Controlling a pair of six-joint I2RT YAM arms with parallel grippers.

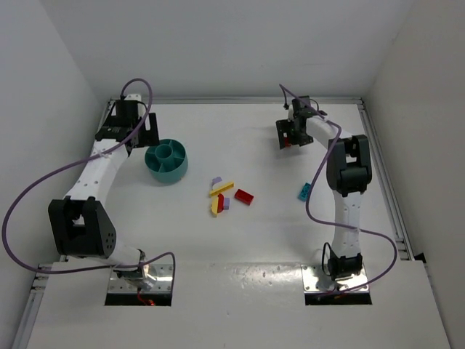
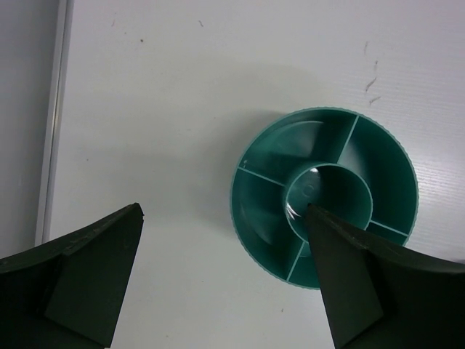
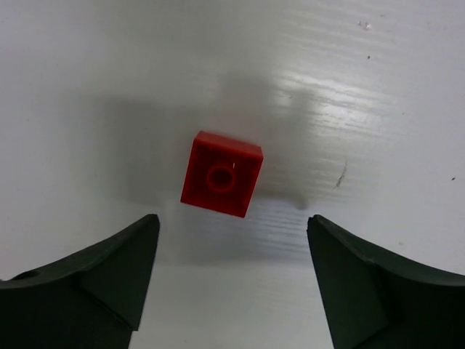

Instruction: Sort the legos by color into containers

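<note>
The round teal bowl (image 1: 166,161) with inner dividers stands at the left; its compartments look empty in the left wrist view (image 2: 254,196). My left gripper (image 1: 145,135) is open and empty, just up-left of the bowl (image 2: 225,212). My right gripper (image 1: 285,138) is open at the far right, above a small red brick (image 3: 221,174) that lies on the table just beyond its fingertips (image 3: 232,222). In the middle lie a lilac brick (image 1: 216,180), a yellow bar (image 1: 221,188), a red brick (image 1: 244,197), a yellow and red pair (image 1: 216,206) and another lilac brick (image 1: 226,203). A teal brick (image 1: 304,192) lies to the right.
White walls close in the table on the left, back and right. A metal rail (image 1: 385,182) runs along the right edge. Purple cables loop from both arms. The right arm's elbow (image 1: 350,171) hangs next to the teal brick.
</note>
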